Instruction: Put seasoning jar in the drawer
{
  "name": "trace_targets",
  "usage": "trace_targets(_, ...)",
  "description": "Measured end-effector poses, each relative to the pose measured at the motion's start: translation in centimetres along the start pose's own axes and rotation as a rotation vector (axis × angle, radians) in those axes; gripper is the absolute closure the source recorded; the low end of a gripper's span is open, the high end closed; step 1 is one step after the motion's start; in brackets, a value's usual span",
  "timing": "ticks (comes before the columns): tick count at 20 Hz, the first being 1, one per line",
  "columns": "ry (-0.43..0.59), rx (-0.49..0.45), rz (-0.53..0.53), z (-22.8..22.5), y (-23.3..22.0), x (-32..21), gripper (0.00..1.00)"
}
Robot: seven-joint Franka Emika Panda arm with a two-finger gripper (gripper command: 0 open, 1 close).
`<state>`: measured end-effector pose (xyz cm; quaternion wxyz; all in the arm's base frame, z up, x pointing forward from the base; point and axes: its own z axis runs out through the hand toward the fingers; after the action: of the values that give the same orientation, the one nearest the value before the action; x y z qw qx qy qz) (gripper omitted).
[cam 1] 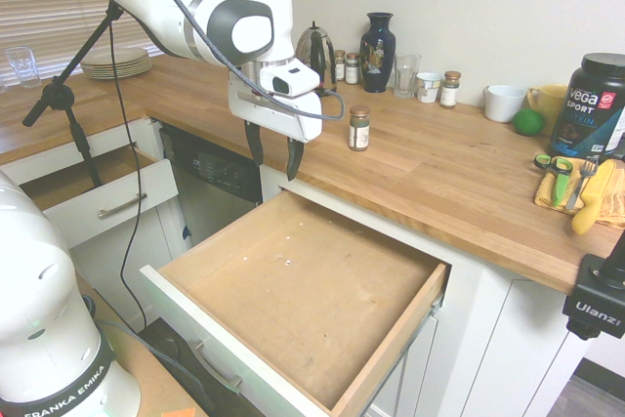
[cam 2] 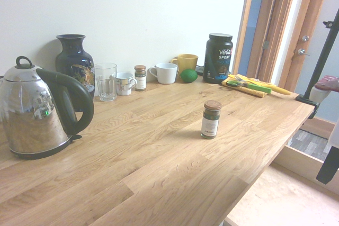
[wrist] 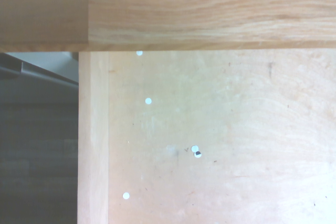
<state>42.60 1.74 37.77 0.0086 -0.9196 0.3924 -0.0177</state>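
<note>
Seasoning jar (cam 1: 359,129): stood upright on wooden counter (cam 1: 439,178), near front edge, within reach, not yet grasped. Gripper (cam 1: 274,155): fingers apart, empty, pointed down over counter edge beside drawer corner. Drawer (cam 1: 386,373): pulled fully open for deposit; bare wooden floor, few white specks only.

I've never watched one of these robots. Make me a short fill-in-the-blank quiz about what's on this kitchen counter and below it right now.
1. The seasoning jar stands upright on the ____, not in the drawer.
2. The large drawer is pulled ____.
3. The gripper points down with its fingers ____, holding nothing.
4. The fruit beside the white mug is ____ in colour.

Missing words: countertop; open; open; green
</note>
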Motion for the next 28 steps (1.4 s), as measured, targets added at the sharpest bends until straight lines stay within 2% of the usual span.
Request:
trace_targets(6, 0.016, 0.026, 0.021, -0.5, -1.0, 2.4, 0.00)
trace_targets(17, 0.000, -0.002, 0.018, -0.1, -10.4, 13.6, 0.00)
trace_targets(28, -0.018, -0.042, -0.003, 1.0, -16.4, 18.9, 0.00)
